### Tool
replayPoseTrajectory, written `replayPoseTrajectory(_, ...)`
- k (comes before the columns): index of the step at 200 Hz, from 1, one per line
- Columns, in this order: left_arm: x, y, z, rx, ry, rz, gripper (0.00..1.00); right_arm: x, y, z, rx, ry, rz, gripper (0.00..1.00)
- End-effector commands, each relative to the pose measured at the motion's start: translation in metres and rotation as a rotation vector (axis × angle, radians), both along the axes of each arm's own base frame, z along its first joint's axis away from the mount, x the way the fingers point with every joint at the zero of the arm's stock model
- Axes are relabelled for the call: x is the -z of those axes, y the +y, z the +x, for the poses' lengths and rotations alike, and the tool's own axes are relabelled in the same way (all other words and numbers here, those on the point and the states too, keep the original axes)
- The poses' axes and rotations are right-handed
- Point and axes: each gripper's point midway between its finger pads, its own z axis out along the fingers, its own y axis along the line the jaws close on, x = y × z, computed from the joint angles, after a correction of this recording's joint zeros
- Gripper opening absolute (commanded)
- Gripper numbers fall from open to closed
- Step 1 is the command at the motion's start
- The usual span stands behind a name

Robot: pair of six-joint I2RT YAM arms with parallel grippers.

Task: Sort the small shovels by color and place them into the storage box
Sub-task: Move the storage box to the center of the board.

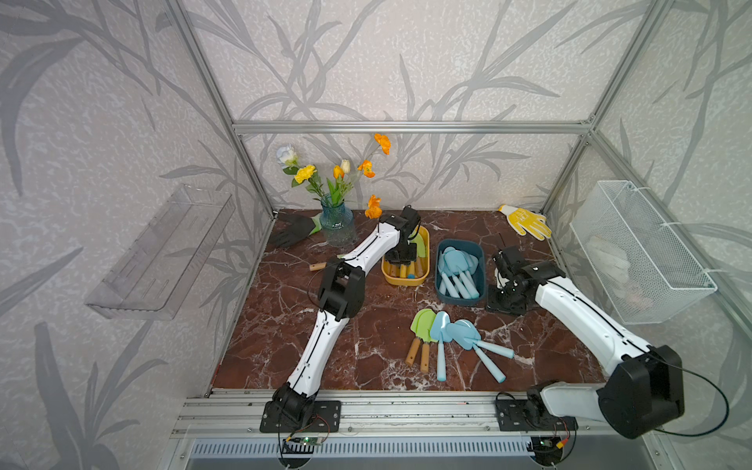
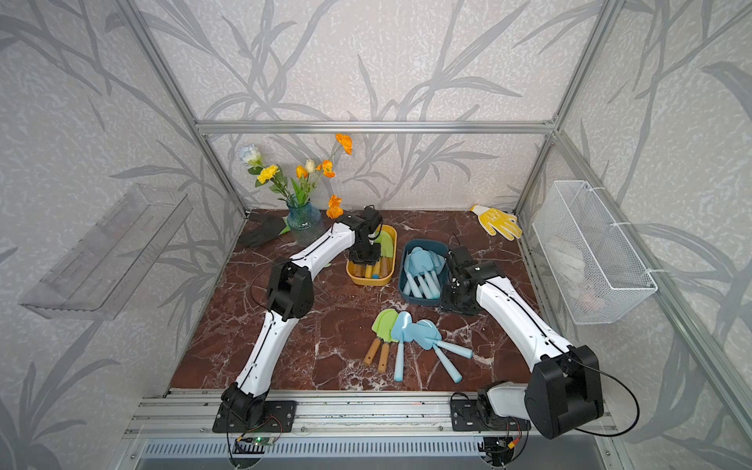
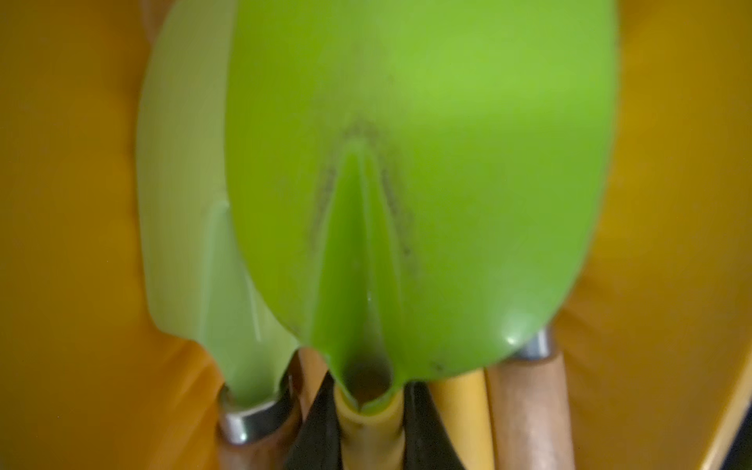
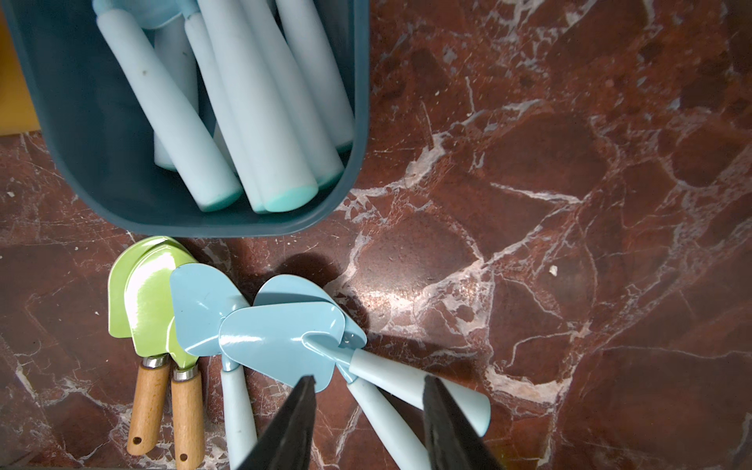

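Left arm (image 1: 317,354) stretches from lower centre up to the yellow box (image 1: 407,280), wrist tipped down. Left gripper (image 3: 368,407) clenched on the green shovel (image 3: 407,162), inside that box. Right gripper (image 4: 369,378) hangs just right of the blue box (image 1: 460,303), jaws apart, empty. Loose shovels (image 1: 447,337) lie mid-frame on the table (image 1: 285,325).

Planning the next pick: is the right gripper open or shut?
Open. In the right wrist view the right gripper has its jaws apart with nothing gripped; blue shovels lie loose on the table.
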Motion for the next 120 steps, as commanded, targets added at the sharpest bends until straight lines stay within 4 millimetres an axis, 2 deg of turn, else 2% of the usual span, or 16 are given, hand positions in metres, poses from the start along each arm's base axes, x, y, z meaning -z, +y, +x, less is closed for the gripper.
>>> replayPoseTrajectory(1,0.006,-0.003,-0.035,0.038,0.060,0.041,0.00,0.000,-0.004,-0.007,0.015,0.009,-0.011,0.45)
replayPoseTrajectory(42,0.018,-0.006,-0.072,0.039,0.101,0.072,0.00,0.004,-0.002,-0.008,0.015,0.012,0.002,0.45)
replayPoseTrajectory(67,0.016,-0.006,-0.089,0.023,0.106,0.081,0.02,0.005,-0.001,-0.008,0.008,0.012,0.003,0.45)
replayPoseTrajectory(74,0.013,-0.006,-0.091,0.020,0.101,0.083,0.06,0.005,-0.001,-0.008,0.005,0.009,0.005,0.46)
replayPoseTrajectory(97,-0.007,-0.006,-0.089,0.015,0.060,0.089,0.36,0.006,0.000,-0.008,-0.011,0.009,0.003,0.47)
replayPoseTrajectory(120,-0.035,-0.011,-0.082,0.017,0.010,0.066,0.46,0.005,0.000,-0.008,-0.027,0.003,0.006,0.48)
